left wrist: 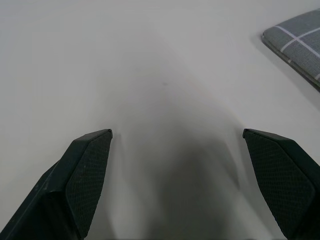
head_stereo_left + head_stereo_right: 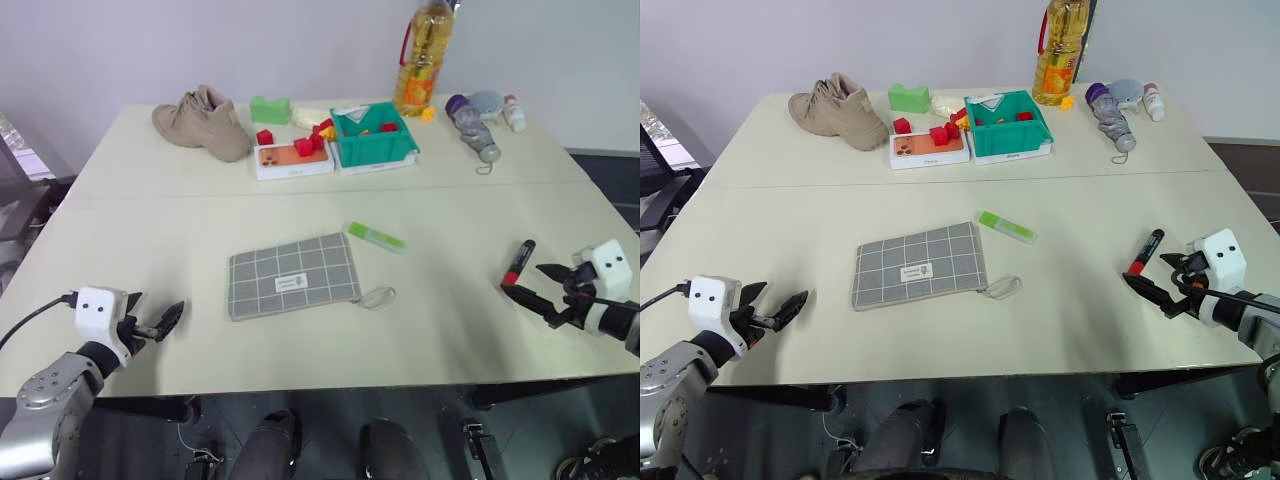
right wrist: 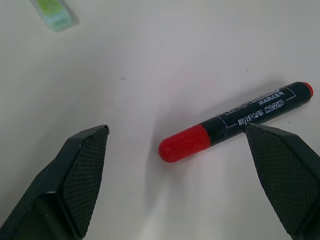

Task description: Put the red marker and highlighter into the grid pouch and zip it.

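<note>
Red-capped, the red marker lies on the table just ahead of my released right gripper, barrel running away from me; the left gripper, also released, sits far off.

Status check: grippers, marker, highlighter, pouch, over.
Left gripper and right gripper: jaws open, empty. Black red-capped marker just ahead of the right gripper, lime-green highlighter beside the grey grid fabric pouch. Path clear.
</note>
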